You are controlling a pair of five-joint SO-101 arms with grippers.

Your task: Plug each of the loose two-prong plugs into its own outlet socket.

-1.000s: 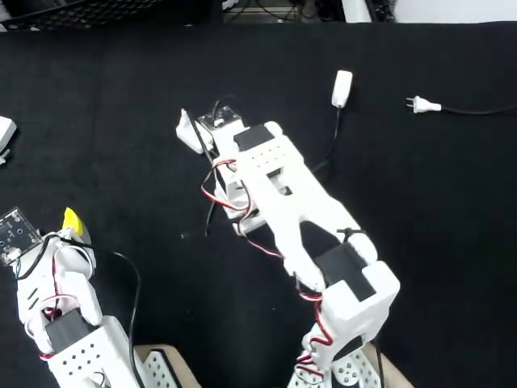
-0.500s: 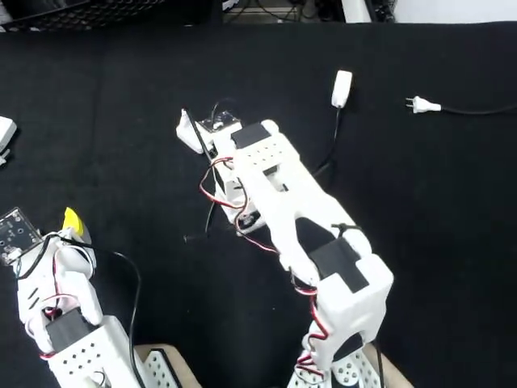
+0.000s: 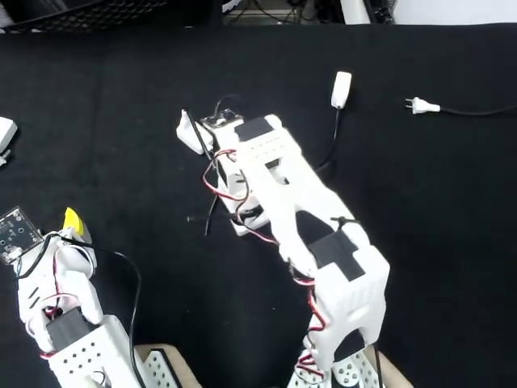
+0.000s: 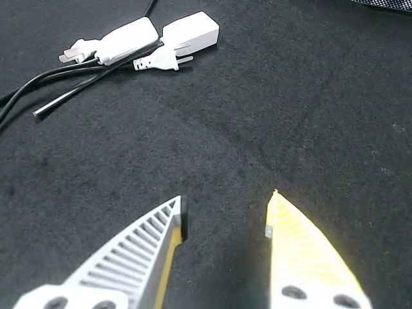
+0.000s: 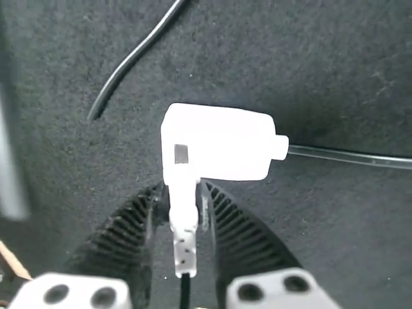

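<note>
Right wrist view: right gripper point(image 5: 183, 193) clamps plug point(image 5: 182, 222) at socket point(image 5: 219, 143) | left gripper point(image 4: 225, 199) wide over cloth point(image 4: 290, 96) | loose plug point(image 3: 422, 104), spare socket point(image 3: 342, 87) beyond | right arm point(image 3: 275, 174) hides grasp overhead

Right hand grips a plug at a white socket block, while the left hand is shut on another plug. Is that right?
No. The left hand is open and holds nothing, as the left wrist view shows. The right hand does grip a plug at the white socket block.
</note>
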